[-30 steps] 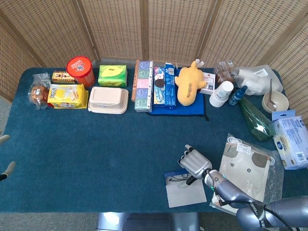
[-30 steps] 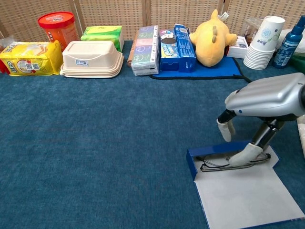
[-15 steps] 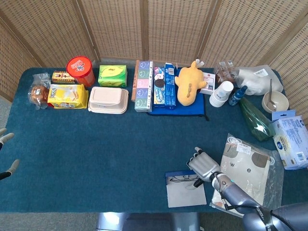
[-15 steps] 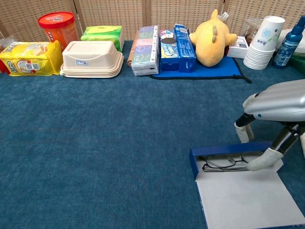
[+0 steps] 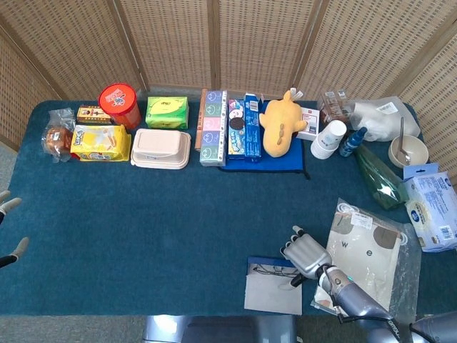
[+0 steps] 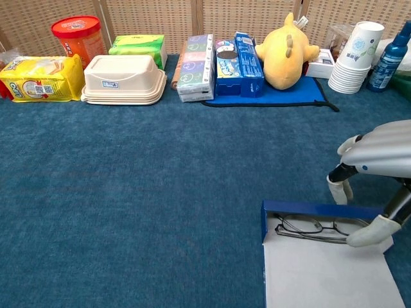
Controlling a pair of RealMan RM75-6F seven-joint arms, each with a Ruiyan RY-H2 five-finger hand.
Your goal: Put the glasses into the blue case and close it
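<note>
Blue tabletop (image 6: 160, 192) | glasses (image 6: 314, 228) lengthwise in open blue case (image 6: 308, 210) | right hand (image 6: 376, 186) fingers spread, empty

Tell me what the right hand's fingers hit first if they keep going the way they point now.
Probably the glasses lying in the blue case: the right hand's fingertips point down beside them, though contact is unclear.

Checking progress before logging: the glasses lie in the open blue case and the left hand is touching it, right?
Not the left: it is the right hand at the open blue case, with the glasses lying inside. The chest view shows it.
</note>
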